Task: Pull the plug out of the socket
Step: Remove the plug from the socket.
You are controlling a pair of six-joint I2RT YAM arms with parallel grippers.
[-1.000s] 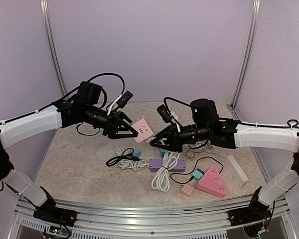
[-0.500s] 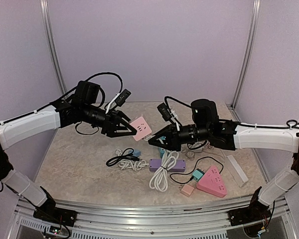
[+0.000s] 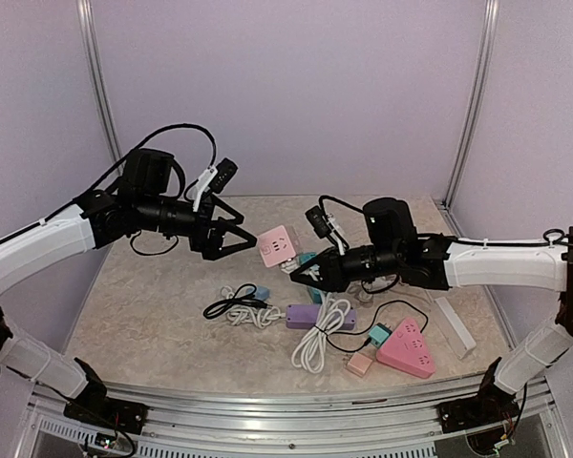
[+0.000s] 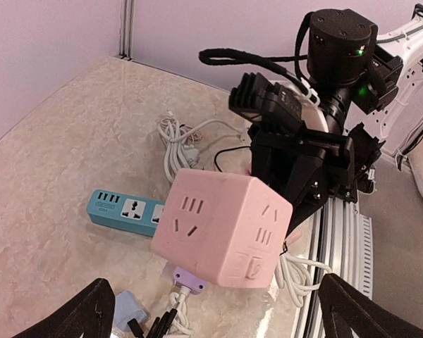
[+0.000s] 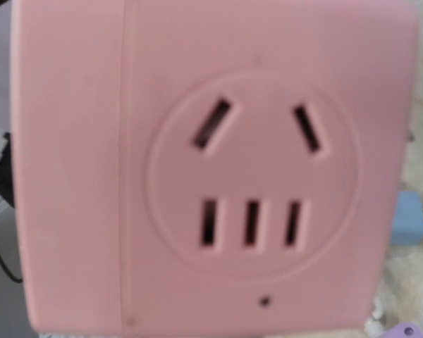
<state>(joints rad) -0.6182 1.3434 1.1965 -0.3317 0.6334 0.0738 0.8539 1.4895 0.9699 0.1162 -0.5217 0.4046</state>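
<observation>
A pink socket cube [image 3: 278, 245] hangs tilted above the table between the two arms. My left gripper [image 3: 241, 237] stands wide open just left of it. In the left wrist view its fingers sit at the bottom corners, clear of the cube [image 4: 225, 225]. My right gripper [image 3: 298, 274] is shut at the cube's lower right corner, and the cube hangs from the plug in its fingers. The white plug shows between the cube's lower edge and the right fingers [image 4: 296, 190]. A cube face [image 5: 218, 169] with socket holes fills the right wrist view and hides those fingers.
On the table below lie a teal power strip [image 3: 307, 260], a purple strip [image 3: 317, 316] with a coiled white cable [image 3: 313, 342], a black cable [image 3: 231, 305] and a small blue adapter [image 3: 261, 292]. A pink triangular strip [image 3: 406, 347] and a white bar [image 3: 456, 324] lie at the right.
My left gripper has opened wide and drawn back to the left, off the cube. The cube has stayed at the right gripper's tip, which sank a little.
</observation>
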